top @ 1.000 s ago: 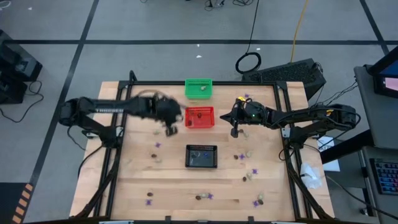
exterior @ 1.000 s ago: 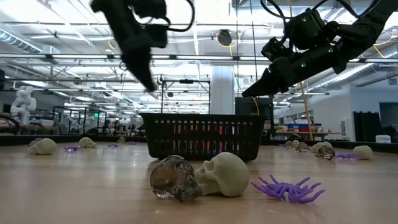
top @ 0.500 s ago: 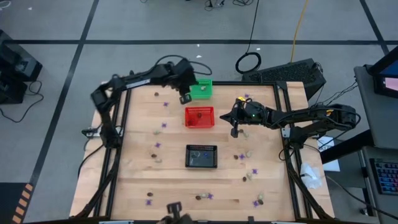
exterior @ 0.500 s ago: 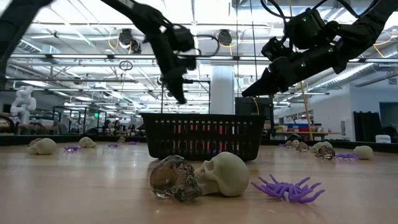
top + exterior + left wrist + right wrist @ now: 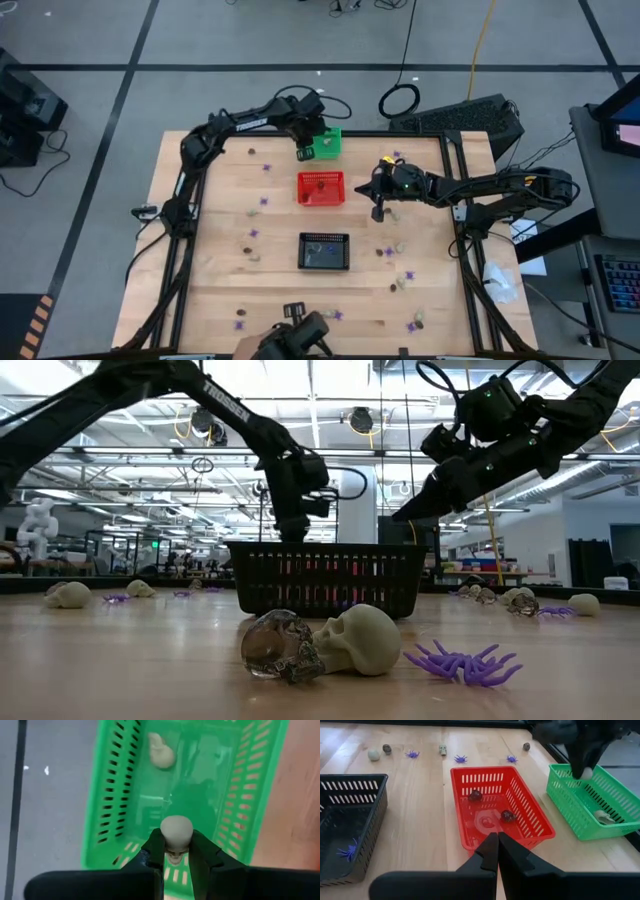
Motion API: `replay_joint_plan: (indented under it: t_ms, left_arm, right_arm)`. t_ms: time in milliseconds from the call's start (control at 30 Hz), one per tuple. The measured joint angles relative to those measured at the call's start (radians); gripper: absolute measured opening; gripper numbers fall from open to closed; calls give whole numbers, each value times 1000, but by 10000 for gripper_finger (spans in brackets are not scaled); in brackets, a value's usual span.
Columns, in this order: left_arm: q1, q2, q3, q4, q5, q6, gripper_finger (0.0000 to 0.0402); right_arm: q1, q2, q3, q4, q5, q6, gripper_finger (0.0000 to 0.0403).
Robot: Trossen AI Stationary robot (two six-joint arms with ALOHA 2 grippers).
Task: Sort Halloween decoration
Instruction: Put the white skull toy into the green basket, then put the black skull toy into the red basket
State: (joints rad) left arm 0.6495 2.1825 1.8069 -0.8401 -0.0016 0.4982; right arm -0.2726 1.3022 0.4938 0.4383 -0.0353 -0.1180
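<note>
Sorting under way, with most of it apparently still to come. Over the green basket point(image 5: 107, 805) at the table's far edge, the left gripper point(image 5: 176, 851) pinching a pale cream skull point(image 5: 176, 831) between its fingers, held above the near end of the basket, not yet let go; one cream skull point(image 5: 161, 751) already lying on the basket's floor. In the red basket point(image 5: 540, 817) at mid-table, two dark brown trinkets point(image 5: 507, 815). In the black basket point(image 5: 340, 785), nearer the front, at least one purple spider point(image 5: 347, 851). The right gripper point(image 5: 495, 842) hanging just right of the red basket, fingers pressed together on nothing visible. Still loose on the wooden table point(image 5: 280, 290): purple spiders, cream skulls and dark pieces scattered down the left side, to the right of the black basket and along the front edge, among them a clear-looking skull point(image 5: 280, 646) touching a cream skull point(image 5: 364, 640) and a purple spider point(image 5: 465, 663) just beside them at the near edge. By this count only a handful binned, perhaps a quarter of the job; the colour scheme looks settled as cream to green, brown to red, purple to black. Likely next, a release into the green basket.
</note>
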Motion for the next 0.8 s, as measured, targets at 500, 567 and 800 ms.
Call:
replay_joint_plan:
  t_ms: [500, 567, 800]
  left_arm:
    - [5, 34, 1, 51, 6, 6, 122]
    - [4, 34, 1, 49, 1, 5, 146]
    - [1, 10, 1, 46, -103, 14, 127]
  right_arm:
    - [0, 0, 0, -10, 16, 1, 0]
    - [0, 0, 0, -10, 16, 2, 0]
    - [0, 0, 0, -10, 16, 2, 0]
